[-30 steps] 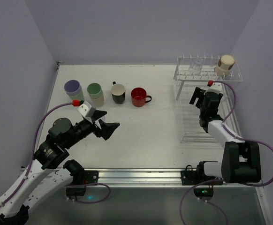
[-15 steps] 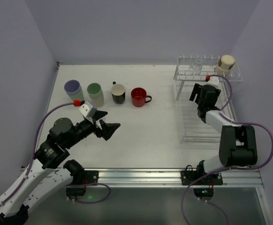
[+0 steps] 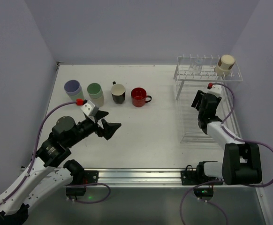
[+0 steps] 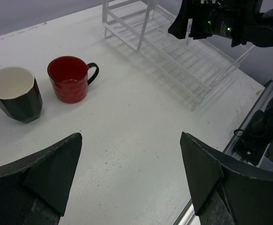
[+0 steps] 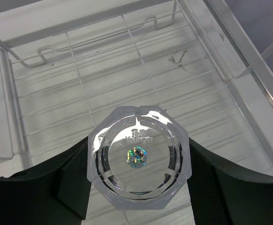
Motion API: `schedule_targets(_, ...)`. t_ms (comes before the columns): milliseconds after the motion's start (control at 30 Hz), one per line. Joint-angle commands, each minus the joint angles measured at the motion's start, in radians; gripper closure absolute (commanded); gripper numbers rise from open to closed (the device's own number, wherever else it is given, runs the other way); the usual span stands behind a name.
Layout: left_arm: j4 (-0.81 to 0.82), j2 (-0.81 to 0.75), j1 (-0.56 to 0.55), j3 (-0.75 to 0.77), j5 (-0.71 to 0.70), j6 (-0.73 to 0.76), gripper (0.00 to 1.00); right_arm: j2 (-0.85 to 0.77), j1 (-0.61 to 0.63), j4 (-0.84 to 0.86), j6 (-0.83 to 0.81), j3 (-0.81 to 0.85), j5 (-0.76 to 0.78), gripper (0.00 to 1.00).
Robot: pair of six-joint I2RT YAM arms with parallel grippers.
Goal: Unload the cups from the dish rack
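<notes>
The right gripper (image 3: pixel 203 100) is closed on a clear glass (image 5: pixel 139 157). Its dark fingers (image 5: pixel 70 174) press both sides of the glass. The glass has a thick, eight-sided bottom with a small shiny sticker in the middle. It is over the thin white wire grid of the rack (image 5: pixel 127 70); if it touches the wires I cannot tell. A beige tumbler (image 3: pixel 225 64), smooth and round, stands on the upper tier at the right end.

The left gripper (image 4: pixel 129 137) is wide open and holds nothing, its matte wedge-shaped fingers above the white table (image 4: pixel 127 122). On the table stand four cups in a row: lavender tumbler (image 3: pixel 73 89), green tumbler (image 3: pixel 95 93), faceted black mug (image 4: pixel 15 93) with cream inside, and glossy red mug (image 4: pixel 70 78) with a dark handle.
</notes>
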Motion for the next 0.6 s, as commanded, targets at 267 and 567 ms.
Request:
schedule_targets(267, 0.024, 0.041, -0.003, -0.007, -0.022, 0.020, 0.11, -0.474, 0.050, 0.001, 0.297, -0.197, -0.011, 0.65)
schedule_targets(567, 0.130, 0.146, -0.003, -0.013, 0.083, -0.146, 0.12, -0.826, 0.111, -0.090, 0.538, -0.214, -0.474, 0.64)
